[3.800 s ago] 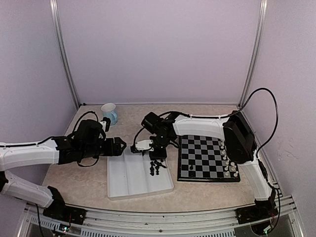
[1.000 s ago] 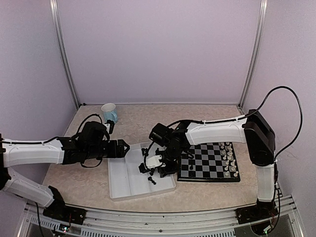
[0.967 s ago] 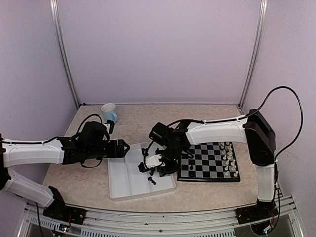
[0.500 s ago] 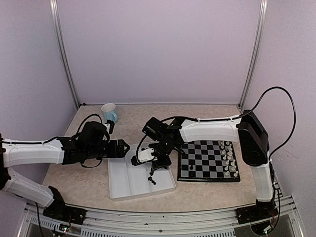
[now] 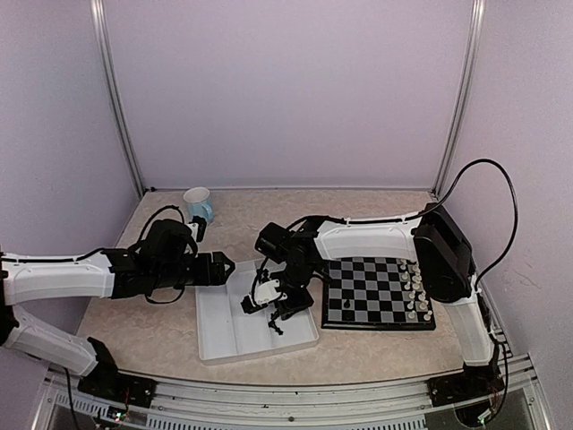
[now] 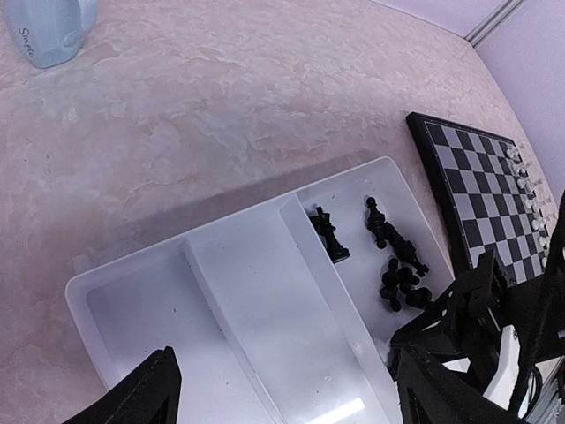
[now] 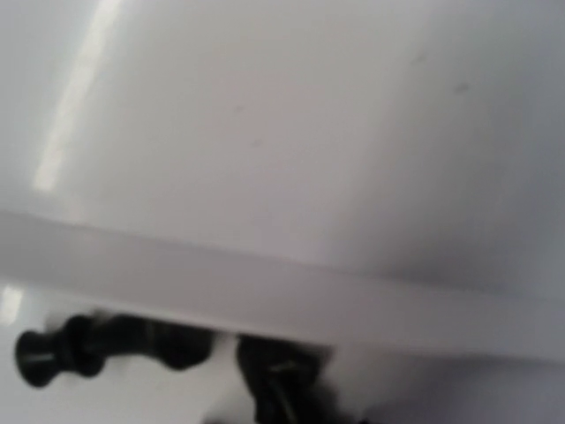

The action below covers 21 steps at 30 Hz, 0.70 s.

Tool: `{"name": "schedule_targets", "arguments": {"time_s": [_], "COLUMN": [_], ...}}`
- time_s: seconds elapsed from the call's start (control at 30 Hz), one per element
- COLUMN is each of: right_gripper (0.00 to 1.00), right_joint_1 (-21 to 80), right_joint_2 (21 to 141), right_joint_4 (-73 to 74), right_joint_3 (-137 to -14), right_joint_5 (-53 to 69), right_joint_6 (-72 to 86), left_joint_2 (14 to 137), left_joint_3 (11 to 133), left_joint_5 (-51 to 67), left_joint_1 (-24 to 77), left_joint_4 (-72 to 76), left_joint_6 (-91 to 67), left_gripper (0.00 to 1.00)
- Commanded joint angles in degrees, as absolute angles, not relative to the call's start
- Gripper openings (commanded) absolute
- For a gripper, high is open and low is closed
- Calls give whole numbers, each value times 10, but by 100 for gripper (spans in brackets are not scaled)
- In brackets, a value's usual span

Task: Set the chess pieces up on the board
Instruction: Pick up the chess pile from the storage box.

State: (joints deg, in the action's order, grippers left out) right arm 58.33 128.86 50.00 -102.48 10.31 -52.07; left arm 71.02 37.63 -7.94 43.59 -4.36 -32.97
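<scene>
Right tool (image 5: 271,303) is held low over the right compartment of the tray (image 6: 141,327), just beside the black pieces (image 6: 399,265). Whether it is open or gripping cannot be told: its own view is blurred, and only a tray wall and a couple of pieces are shown. Left tool (image 5: 224,268) is parked open and empty over the tray's far-left rim. The pieces are heaped on their sides, several touching, so two could be caught at once, or one pinched off-centre and flicked onto the worktop. The tray wall is close to the right tool, so the tray could be shoved or tipped by a skewed descent. Board (image 5: 376,291) is set just right of the tray, with white pieces (image 5: 414,291) lined along its right side. Those could be knocked if a carry is run too low.
</scene>
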Motion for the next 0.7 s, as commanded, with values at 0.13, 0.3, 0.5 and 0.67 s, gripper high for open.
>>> {"name": "schedule_targets", "arguments": {"time_s": [0.13, 0.3, 0.5, 0.67], "right_gripper": [26, 18, 10, 9], "right_joint_1": [581, 580, 566, 544], "right_joint_2": [1292, 1278, 1205, 1128], "right_joint_4": [534, 493, 448, 419], "right_joint_3": [-1011, -986, -941, -914], "right_joint_5": [129, 111, 145, 216], "right_joint_6": [-533, -498, -456, -417], "left_joint_2": [705, 709, 719, 737], "left_joint_3": [369, 371, 378, 385], "left_joint_5": [-79, -75, -61, -27], "left_joint_1": [439, 439, 441, 443], "left_joint_4": [-30, -27, -12, 25], "left_joint_6": [-330, -333, -338, -345], "left_gripper": [85, 85, 84, 84]}}
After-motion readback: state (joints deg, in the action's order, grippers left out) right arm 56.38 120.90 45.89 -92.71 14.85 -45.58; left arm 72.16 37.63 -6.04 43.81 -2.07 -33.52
